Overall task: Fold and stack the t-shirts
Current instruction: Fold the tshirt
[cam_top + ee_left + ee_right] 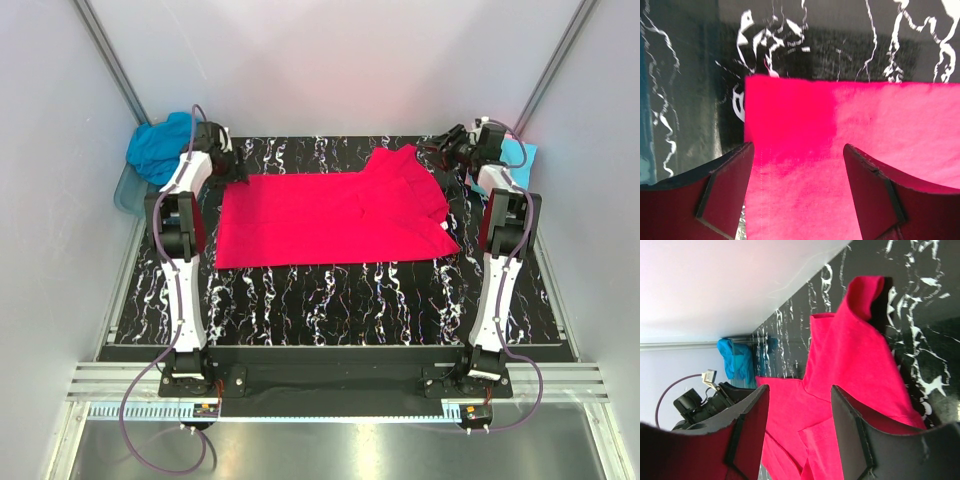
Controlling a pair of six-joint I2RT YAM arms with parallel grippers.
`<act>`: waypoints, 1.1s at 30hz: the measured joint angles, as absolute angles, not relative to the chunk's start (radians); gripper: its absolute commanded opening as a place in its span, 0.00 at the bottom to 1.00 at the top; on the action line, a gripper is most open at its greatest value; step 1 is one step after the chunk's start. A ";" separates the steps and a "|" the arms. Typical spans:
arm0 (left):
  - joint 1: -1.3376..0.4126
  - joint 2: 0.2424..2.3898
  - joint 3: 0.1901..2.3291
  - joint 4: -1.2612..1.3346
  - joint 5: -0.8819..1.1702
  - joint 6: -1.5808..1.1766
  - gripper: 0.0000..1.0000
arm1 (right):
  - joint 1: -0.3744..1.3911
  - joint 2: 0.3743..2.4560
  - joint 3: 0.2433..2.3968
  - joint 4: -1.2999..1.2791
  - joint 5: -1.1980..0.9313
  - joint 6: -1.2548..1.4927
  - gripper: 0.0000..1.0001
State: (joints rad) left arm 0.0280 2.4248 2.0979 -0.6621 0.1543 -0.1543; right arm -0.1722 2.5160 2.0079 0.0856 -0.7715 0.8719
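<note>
**Pink-red shirt spread flat, both grippers open at its far corners**

The black table (330,300) with white veining fills the middle of the top view. Most of its upper half is covered by the pink-red t-shirt (330,220), which lies flat and wide across the centre. One sleeve (395,155) pokes out toward the upper right. In the right wrist view that sleeve (867,295) curls up off the table at the top right of the frame.

A teal-blue t-shirt (160,145) is bunched in the upper left corner of the top view. It sits in a clear bluish tub (128,190) just off the table's edge. A light cyan t-shirt (520,155) shows at the upper right, partly behind the right arm.

The left gripper (232,165) is at the shirt's upper left corner. In its own camera its fingers stand spread at the bottom of the frame, one on each side of the hem corner (797,200). I can't tell whether they touch the cloth.

The right gripper (440,155) is just beside the sleeve at the upper right. Its fingers are apart too (800,435), with nothing pinched between them.
</note>
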 measured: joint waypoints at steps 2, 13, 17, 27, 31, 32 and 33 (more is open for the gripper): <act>0.035 2.425 2.105 -0.656 0.163 -0.155 0.78 | -0.172 2.525 2.008 0.084 -0.771 0.871 0.59; 0.040 2.425 2.109 -0.616 0.171 -0.152 0.78 | -0.172 2.545 2.008 0.085 -0.772 0.871 0.59; 0.043 2.434 2.141 -0.607 0.171 -0.142 0.78 | -0.172 2.545 2.008 0.086 -0.772 0.873 0.59; 0.047 2.447 2.183 -0.574 0.168 -0.130 0.80 | -0.179 2.545 2.008 0.093 -0.772 0.880 0.59; 0.049 2.460 2.189 -0.576 0.169 -0.138 0.80 | -0.180 2.545 2.008 0.093 -0.773 0.883 0.59; 0.049 2.470 2.201 -0.583 0.170 -0.140 0.80 | -0.180 2.545 2.008 0.093 -0.773 0.884 0.59; 0.049 2.478 2.214 -0.587 0.171 -0.144 0.80 | -0.180 2.545 2.008 0.093 -0.773 0.885 0.59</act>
State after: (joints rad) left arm 0.0486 2.4783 2.2139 -0.5873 0.1715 -0.1440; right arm -0.1802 2.5450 2.0079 0.0933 -0.7727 0.8848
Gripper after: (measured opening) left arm 0.791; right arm 0.593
